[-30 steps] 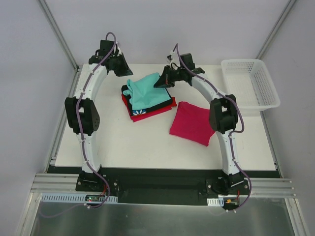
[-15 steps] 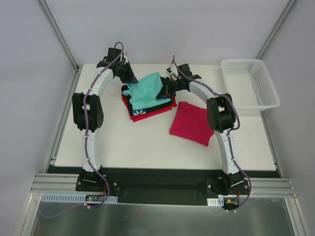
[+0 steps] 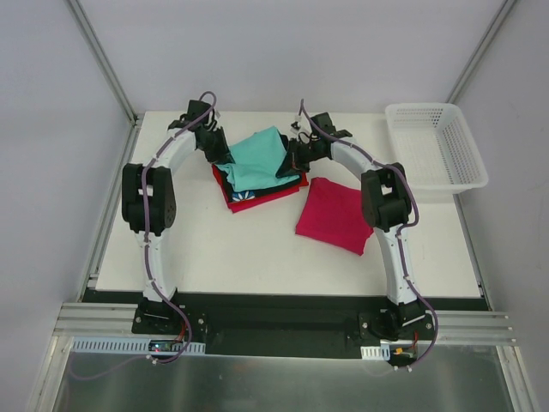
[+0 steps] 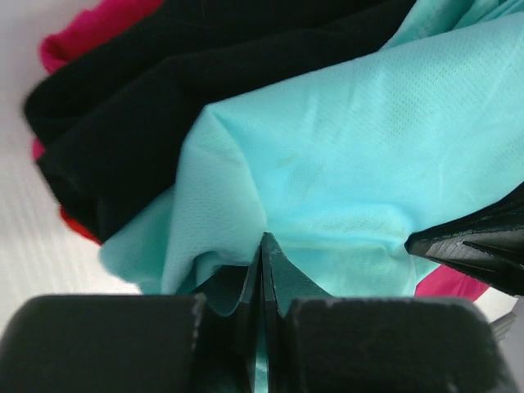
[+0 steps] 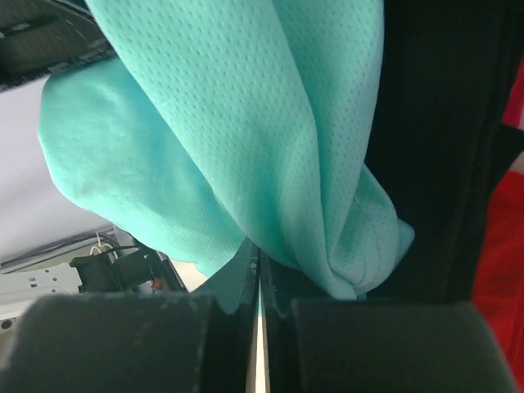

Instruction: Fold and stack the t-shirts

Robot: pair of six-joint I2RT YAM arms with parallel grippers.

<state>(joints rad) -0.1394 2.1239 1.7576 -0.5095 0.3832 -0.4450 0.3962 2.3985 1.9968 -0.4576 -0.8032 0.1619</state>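
Left gripper and right gripper each touch the teal t-shirt, which hides most of the black t-shirt.

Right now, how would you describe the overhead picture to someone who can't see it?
Two robot arms lean over a pile of shirts on a white table, the left gripper and right gripper each shut and touching the teal shirt on top. A folded pink shirt lies right of the pile, a white basket at the far right.
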